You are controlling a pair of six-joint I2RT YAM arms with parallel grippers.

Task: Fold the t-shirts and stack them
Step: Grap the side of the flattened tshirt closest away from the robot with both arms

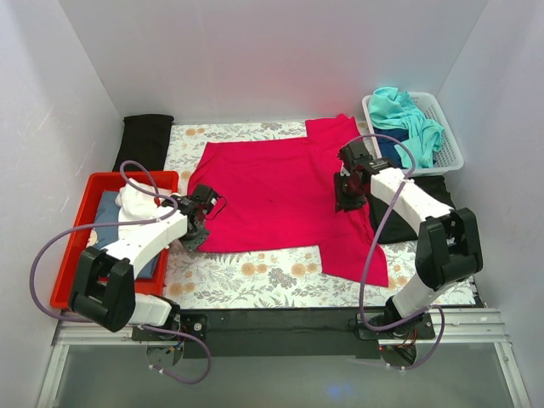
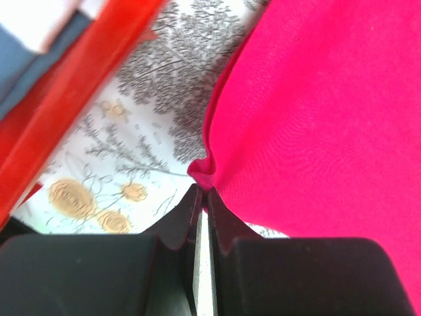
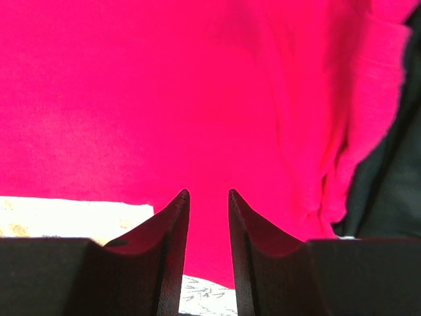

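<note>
A crimson-red t-shirt (image 1: 280, 200) lies spread flat on the flower-patterned table cover. My left gripper (image 1: 206, 206) is at the shirt's left edge. In the left wrist view it (image 2: 202, 191) is shut on a small bunched fold of the red shirt's edge (image 2: 201, 172). My right gripper (image 1: 349, 185) hovers over the shirt's right side near the sleeve. In the right wrist view it (image 3: 207, 192) stands a little open with red cloth (image 3: 197, 99) behind the fingers and nothing between them. Teal (image 1: 408, 115) and navy (image 1: 393, 150) shirts lie in a basket.
A white basket (image 1: 450, 136) stands at the back right. A red tray (image 1: 81, 229) on the left holds folded white and blue cloth. Black cloth lies at the back left (image 1: 144, 140) and under my right arm (image 1: 425, 191), also showing in the right wrist view (image 3: 395, 184).
</note>
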